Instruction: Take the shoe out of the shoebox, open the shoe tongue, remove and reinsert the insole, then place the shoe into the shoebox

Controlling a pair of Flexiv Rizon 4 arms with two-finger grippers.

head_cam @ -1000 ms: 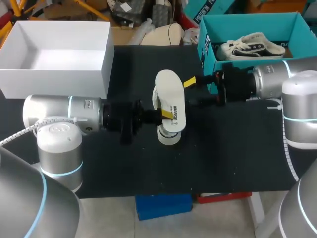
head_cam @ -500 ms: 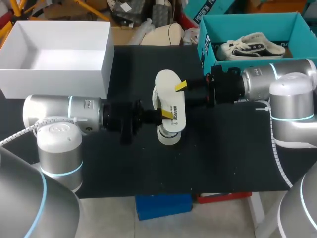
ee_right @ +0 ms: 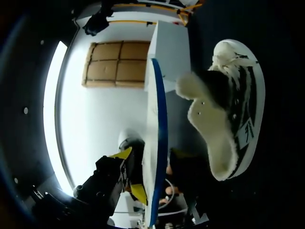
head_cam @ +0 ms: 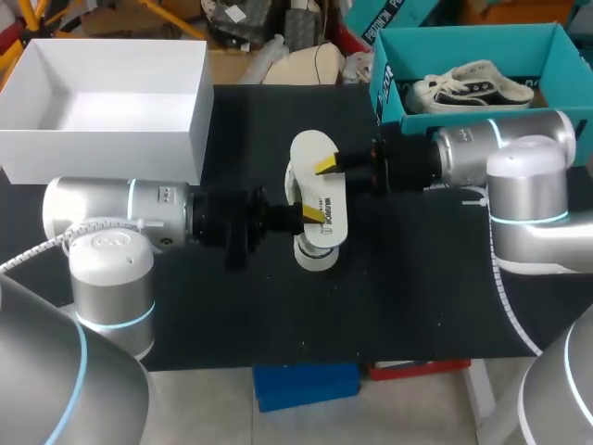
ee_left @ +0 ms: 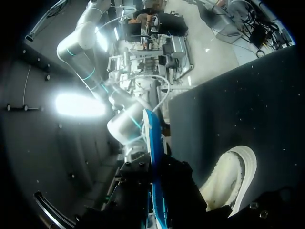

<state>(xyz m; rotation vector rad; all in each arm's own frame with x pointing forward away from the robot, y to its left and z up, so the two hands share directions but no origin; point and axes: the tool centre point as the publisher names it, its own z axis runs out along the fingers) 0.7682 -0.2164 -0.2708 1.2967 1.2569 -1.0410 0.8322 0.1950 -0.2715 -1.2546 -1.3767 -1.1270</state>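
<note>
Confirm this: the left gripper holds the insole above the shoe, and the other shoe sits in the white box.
Wrong box. The head view shows the other shoe in the teal box; the white box holds none. The rest stands.

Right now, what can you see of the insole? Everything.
The insole is a thin, white, foot-shaped sheet with a blue layer showing along its edge and dark print near one end. It is out of the shoe and held over it, broad face up. The left tool is shut on its printed end. The right tool is at its side edge, grip unclear.
</note>
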